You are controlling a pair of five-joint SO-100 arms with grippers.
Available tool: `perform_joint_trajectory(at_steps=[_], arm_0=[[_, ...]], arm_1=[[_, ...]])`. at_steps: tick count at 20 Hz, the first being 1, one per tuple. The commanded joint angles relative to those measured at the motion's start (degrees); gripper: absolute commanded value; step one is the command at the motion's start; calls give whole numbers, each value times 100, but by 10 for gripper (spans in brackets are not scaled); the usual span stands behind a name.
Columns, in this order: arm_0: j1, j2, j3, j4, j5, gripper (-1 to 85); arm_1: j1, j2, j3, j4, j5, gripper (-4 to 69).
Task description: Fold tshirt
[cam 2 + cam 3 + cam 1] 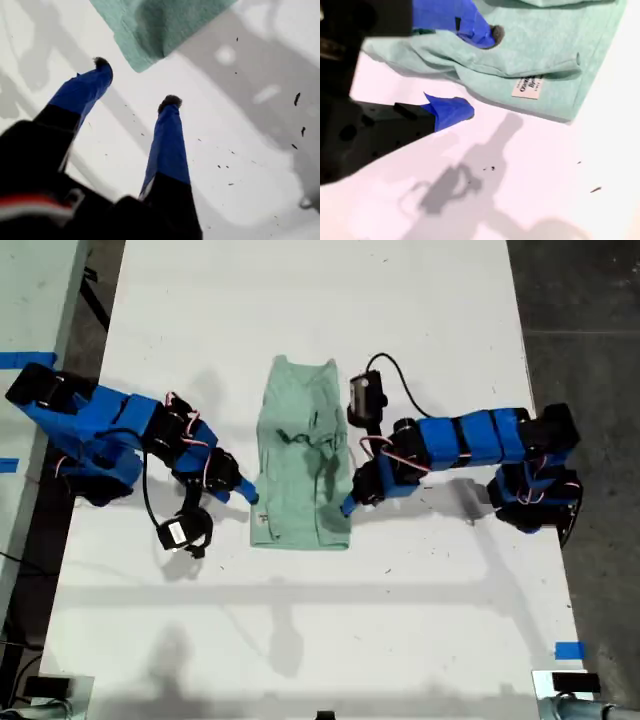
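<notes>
The pale mint-green tshirt (300,460) lies on the white table (320,300) as a narrow rectangle with its sides folded in. My first gripper (347,506) is on the arm at the exterior view's right, close to the shirt's near corner on that side. In the first wrist view my first gripper (135,82) is open over bare table, and the tshirt (150,30) corner lies just beyond its tips. My second gripper (248,495) is at the shirt's edge on the exterior view's left. Seen from its own wrist camera, my second gripper (475,70) is open across the tshirt (545,45) edge, near a white label (527,87).
Blue tape marks sit on the table near its edge (568,650) and on a neighbouring surface (15,360). Dark floor (580,300) runs along both long sides of the table. Black wrist cameras with cables hang off the arms (367,395), (180,532).
</notes>
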Motion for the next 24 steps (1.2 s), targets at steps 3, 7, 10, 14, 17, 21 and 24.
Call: perform_joint_trajectory(at_steps=[3,7,10,14,17,21,24], arm_0=[[422,167,712,-1538,-853,184],[466,141,1591,-2689,-782,187],[457,-237,1652,-3006,-615,200],[457,-562,1652,-3287,-492,203],[492,-1160,1529,-3480,-308,192],[396,-2303,422,-2777,413,191],[299,-2338,360,-2795,984,145]], arm_1=[[-255,-589,-668,-721,448,284],[-299,-1213,-791,-1178,519,286],[-281,-1617,-861,-1397,527,286],[-255,-1916,-861,-1503,545,285],[-255,-2162,-861,-1617,589,287],[-316,-2487,-870,-1934,615,236],[-396,-2637,-888,-2171,615,96]])
